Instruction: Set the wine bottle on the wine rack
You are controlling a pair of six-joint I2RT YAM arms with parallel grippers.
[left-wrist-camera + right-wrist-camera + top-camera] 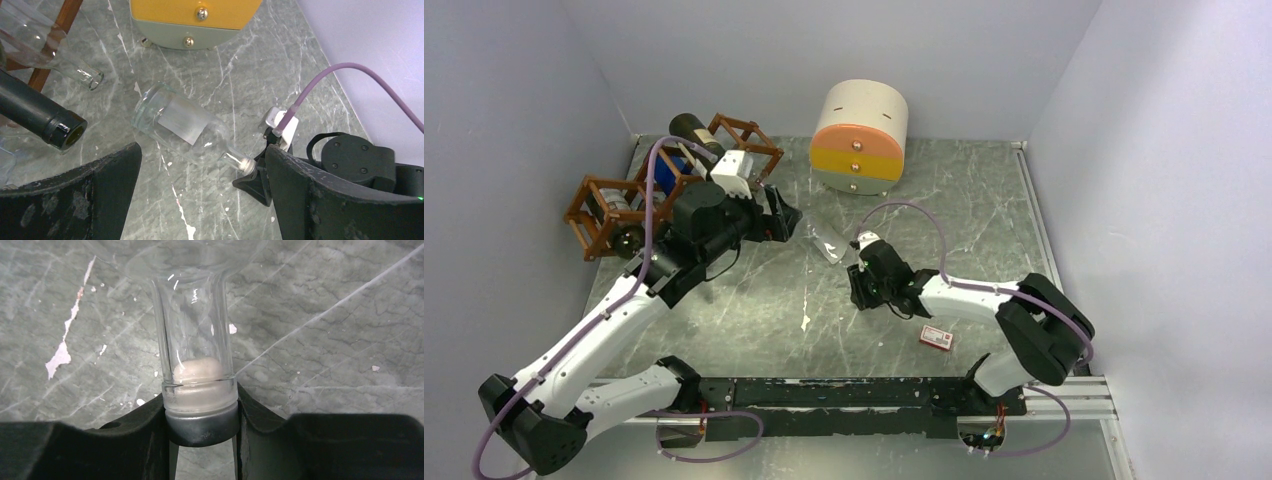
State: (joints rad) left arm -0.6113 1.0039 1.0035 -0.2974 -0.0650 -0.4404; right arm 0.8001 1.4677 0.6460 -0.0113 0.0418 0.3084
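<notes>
The clear glass wine bottle with a grey label lies on the marble table, neck toward the near right. My right gripper is shut on its capped neck end. The right wrist view shows the neck clamped between both fingers of that gripper. The left wrist view shows the bottle ahead of my open, empty left gripper. In the top view the left gripper hovers left of the bottle, beside the wine rack. The reddish-brown rack stands at the back left.
The rack holds a dark bottle and a clear bottle, mouths toward the table's middle. A round cream-and-orange drawer cabinet stands at the back centre. A small red-and-white box lies near the right arm. Walls enclose three sides.
</notes>
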